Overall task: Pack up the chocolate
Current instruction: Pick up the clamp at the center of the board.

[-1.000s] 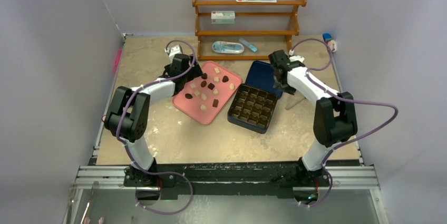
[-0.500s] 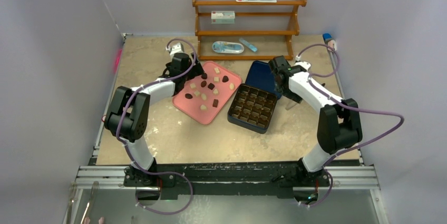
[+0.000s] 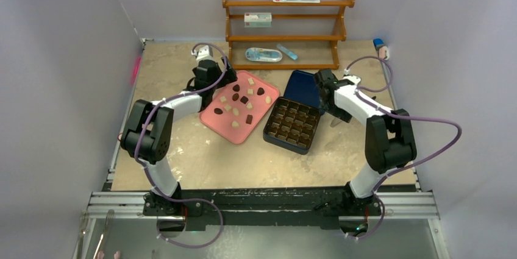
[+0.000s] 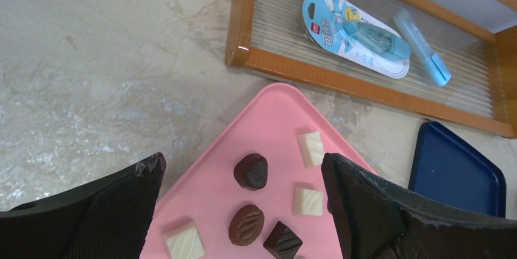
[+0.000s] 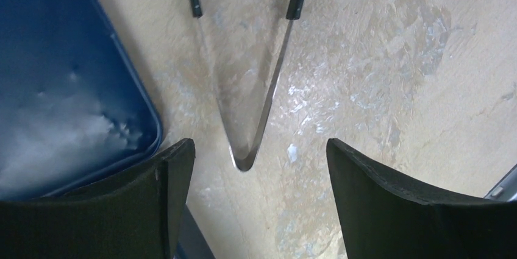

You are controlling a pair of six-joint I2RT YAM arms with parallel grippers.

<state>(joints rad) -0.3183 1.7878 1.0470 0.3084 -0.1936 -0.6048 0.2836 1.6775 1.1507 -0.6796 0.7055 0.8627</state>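
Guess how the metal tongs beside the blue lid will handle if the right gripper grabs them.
Probably springy: the tongs are a thin V-shaped strip, so squeezing likely closes the two legs. Likely slippery, since the bare metal looks polished. They lie flat on the table, so they should slide rather than roll if pushed.

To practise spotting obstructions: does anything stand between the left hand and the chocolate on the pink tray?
Nothing visible does. The left hand hangs open over the far corner of the pink tray, and the chocolate lies uncovered right in front of it.
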